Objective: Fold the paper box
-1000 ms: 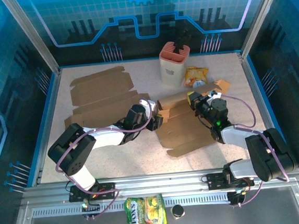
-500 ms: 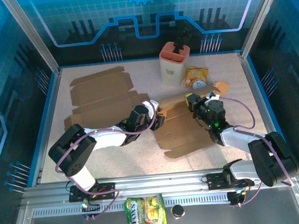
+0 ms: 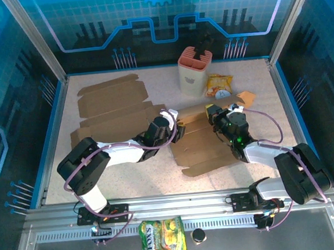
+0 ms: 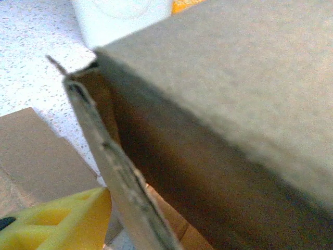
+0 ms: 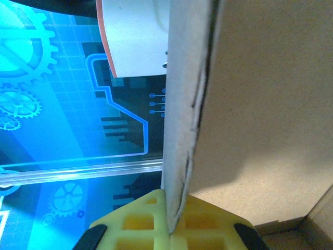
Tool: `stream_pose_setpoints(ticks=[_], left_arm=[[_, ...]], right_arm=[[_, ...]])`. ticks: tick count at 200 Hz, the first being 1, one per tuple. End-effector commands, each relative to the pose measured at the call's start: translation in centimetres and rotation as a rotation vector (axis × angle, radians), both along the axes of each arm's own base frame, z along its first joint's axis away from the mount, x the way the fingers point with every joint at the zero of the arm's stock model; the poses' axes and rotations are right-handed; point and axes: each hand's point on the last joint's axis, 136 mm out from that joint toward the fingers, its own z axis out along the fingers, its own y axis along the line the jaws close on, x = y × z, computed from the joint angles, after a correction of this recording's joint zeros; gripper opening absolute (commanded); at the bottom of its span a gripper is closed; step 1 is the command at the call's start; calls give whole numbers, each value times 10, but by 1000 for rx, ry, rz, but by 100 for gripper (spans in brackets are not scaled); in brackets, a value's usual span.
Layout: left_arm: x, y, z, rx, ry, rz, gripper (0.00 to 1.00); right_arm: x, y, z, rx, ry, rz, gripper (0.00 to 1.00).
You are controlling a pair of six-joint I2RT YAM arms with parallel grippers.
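The right pincer (image 3: pixel 215 114) is clamping together on a raised flap of the brown corrugated-cardboard paper box (image 3: pixel 207 145). In the right wrist view its yellow fingertips (image 5: pixel 135 221) are squeezing the flap's edge between them at the bottom centre of the frame. The left pincer (image 3: pixel 177 131) is sitting at the box's left edge, just left of centre in the top view. In the left wrist view one yellow finger (image 4: pixel 67 216) is showing at the lower left, just beside a tilted flap edge. This pincer is standing part open, not gripping the flap.

The box is lying in the middle of the speckled white counter (image 3: pixel 142 174), with its flat panels spreading toward the lower part of the frame. Toward the upper left, two flat brown cardboard sheets (image 3: pixel 112 100) are lying on the counter. At the upper centre, a white plastic holder with a salmon-pink top (image 3: pixel 196 73) is standing, with an orange snack packet (image 3: pixel 218 85) just to its right. A green-and-yellow snack bag (image 3: pixel 163 246) is lying on the metal rail (image 3: pixel 65 234) at the bottom.
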Motion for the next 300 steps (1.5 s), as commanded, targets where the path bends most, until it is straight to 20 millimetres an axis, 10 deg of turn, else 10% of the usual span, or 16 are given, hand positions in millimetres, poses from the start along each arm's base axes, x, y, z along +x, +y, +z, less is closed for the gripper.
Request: stream_pose_setpoints(ticks=[1,157,300], left_arm=[[17,-6,32,-95,-73,65,60],[-8,-11,42,-94,-46,137,50],[15,-9,27,-77,-4,323,37]], right_arm=[[-14,5,-50,-80,137,21,0],[-19,-2,-45,-168,200,-36,0],[-26,12,-51,-159,194,-13,0]])
